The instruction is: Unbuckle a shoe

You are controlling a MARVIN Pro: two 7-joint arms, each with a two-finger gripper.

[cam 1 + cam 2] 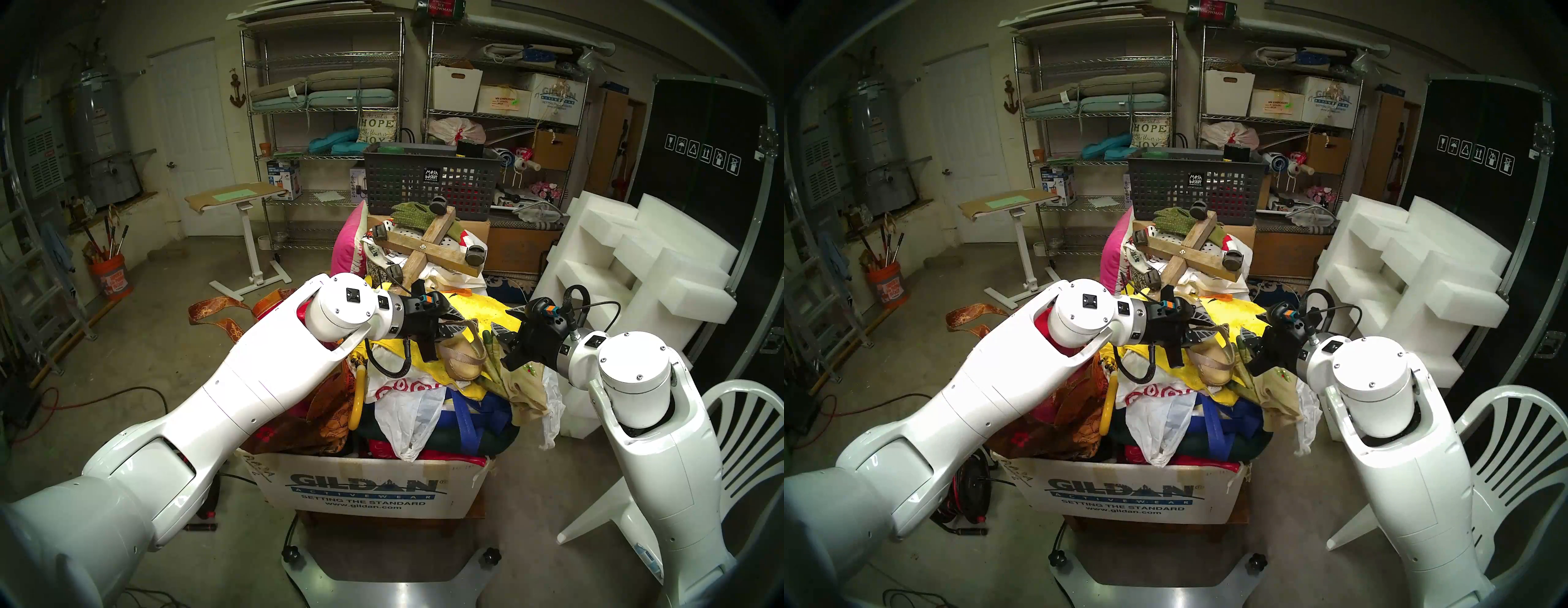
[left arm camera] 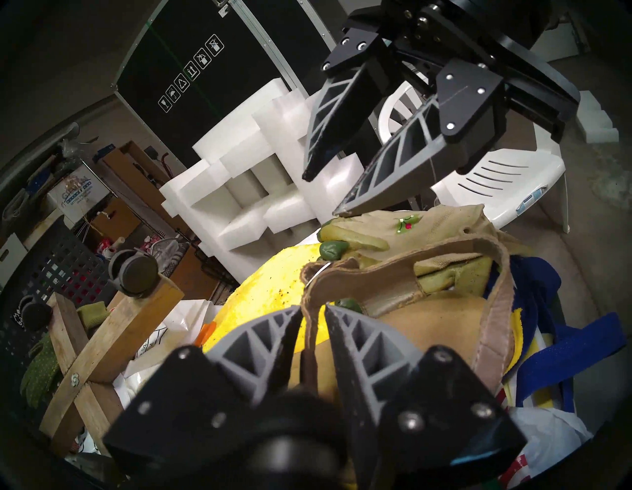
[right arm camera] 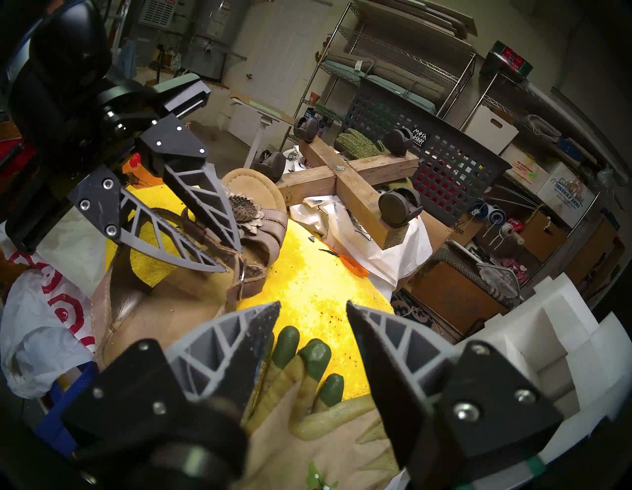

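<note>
The sandal [image 1: 460, 354] lies on a towel [image 1: 475, 308] atop the overfilled cardboard box [image 1: 365, 488]. A garden glove [image 3: 307, 369] lies just right of it. A wooden caster cross [image 1: 428, 250] sits behind, before the mesh basket [image 1: 428, 178].

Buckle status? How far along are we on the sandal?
Done: nothing visible. The buckle looks still threaded, though it is small. In hand: the left gripper has its jaws slightly apart around the thin ankle strap of the shoe, not clearly pinching. The right gripper is open and empty above a glove. Left: pull the strap free of the buckle.
</note>
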